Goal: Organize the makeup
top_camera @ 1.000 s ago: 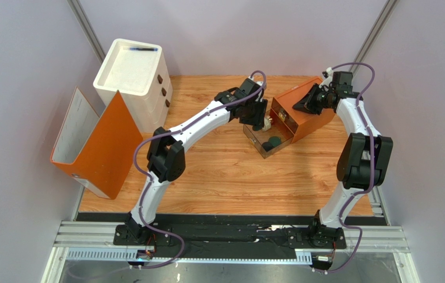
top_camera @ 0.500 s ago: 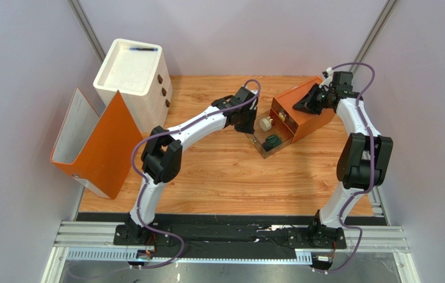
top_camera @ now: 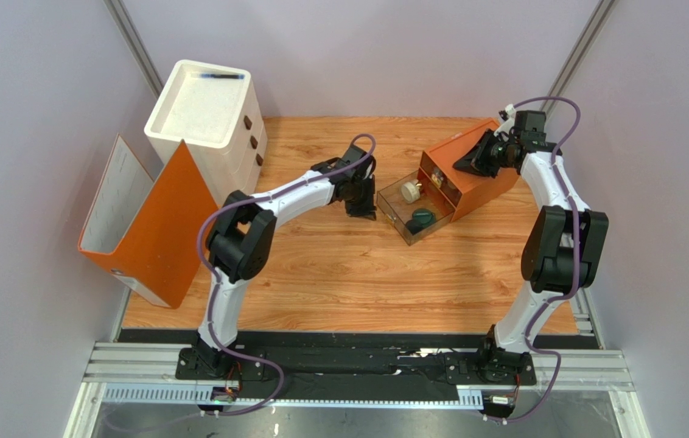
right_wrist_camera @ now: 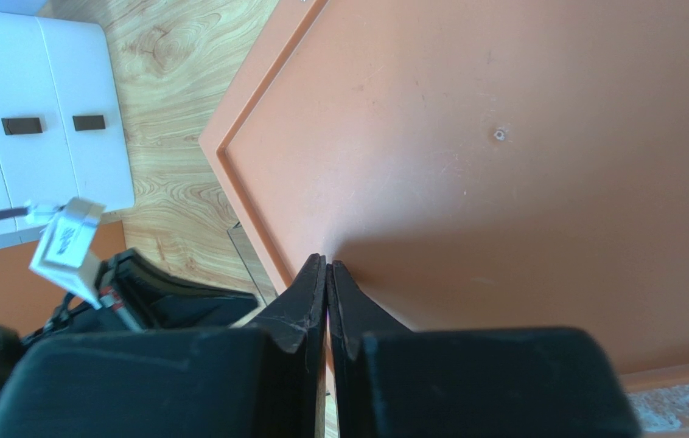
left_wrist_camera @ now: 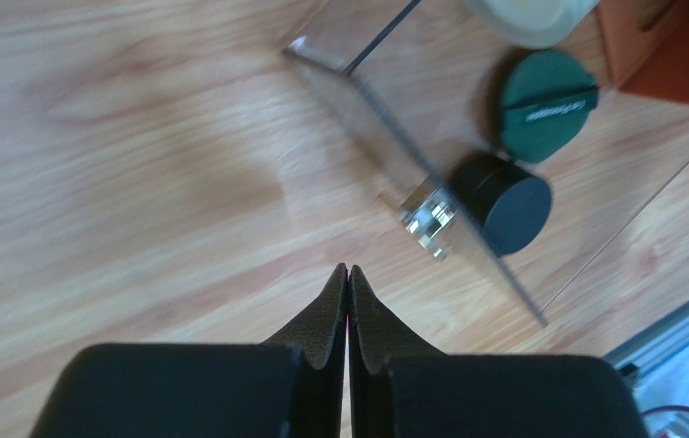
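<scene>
No legible text. The flat dark-green round disc (left_wrist_camera: 547,105) has a white printed line, too blurred to read. Same for the white cable tag (right_wrist_camera: 66,239).

We held our left fingers (top_camera: 363,206) over the bench (top_camera: 321,269) just beside the pulled-out clear drawer (top_camera: 394,215), which contained a cream jar (top_camera: 408,191) and a dark-green disc (top_camera: 422,218).

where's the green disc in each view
Top external: green disc in the clear drawer, right of centre.
Left wrist: upper right, beside the black jar.
Right wrist: not in view.
Shared landmark: the orange box, in all three.
</scene>
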Controlling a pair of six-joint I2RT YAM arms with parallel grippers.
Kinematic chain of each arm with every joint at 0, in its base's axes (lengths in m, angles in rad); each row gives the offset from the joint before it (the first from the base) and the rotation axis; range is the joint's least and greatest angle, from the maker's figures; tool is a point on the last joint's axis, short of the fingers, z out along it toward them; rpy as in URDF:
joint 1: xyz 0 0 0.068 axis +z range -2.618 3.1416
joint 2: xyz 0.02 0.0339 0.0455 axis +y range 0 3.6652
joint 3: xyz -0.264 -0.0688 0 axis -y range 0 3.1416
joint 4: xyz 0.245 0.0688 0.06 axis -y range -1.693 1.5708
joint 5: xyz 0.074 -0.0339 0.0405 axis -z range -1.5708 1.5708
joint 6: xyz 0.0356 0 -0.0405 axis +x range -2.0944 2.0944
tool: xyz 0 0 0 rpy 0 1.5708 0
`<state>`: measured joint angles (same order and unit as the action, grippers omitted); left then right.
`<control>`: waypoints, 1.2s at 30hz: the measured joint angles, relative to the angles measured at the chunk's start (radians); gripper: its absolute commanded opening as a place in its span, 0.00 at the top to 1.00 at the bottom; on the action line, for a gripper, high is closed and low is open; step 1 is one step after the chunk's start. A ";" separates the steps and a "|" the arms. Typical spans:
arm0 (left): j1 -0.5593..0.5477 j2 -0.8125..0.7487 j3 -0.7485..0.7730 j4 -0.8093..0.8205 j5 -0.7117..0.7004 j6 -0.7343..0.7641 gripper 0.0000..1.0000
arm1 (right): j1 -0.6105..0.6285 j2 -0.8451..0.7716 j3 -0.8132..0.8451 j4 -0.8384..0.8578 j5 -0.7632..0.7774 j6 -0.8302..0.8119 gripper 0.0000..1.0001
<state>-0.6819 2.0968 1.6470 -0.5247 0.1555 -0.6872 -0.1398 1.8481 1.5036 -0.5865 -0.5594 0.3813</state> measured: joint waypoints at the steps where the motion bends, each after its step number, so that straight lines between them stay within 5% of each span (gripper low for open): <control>1: -0.003 0.030 0.031 0.006 0.023 -0.016 1.00 | 0.000 0.000 0.000 0.000 0.000 0.000 0.94; 16: -0.118 0.491 0.603 0.113 0.229 -0.344 1.00 | 0.000 0.000 -0.004 0.005 -0.002 0.000 0.94; 30: -0.110 0.502 0.505 0.335 0.277 -0.522 1.00 | 0.000 -0.002 -0.006 0.009 -0.011 0.005 0.94; 36: -0.102 0.530 0.603 0.335 0.305 -0.540 1.00 | 0.000 -0.002 -0.006 0.009 -0.011 0.008 0.94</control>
<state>-0.7837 2.6270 2.2505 -0.1902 0.4603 -1.2270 -0.1402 1.8462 1.4975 -0.5777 -0.5705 0.3889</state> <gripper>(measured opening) 0.000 0.055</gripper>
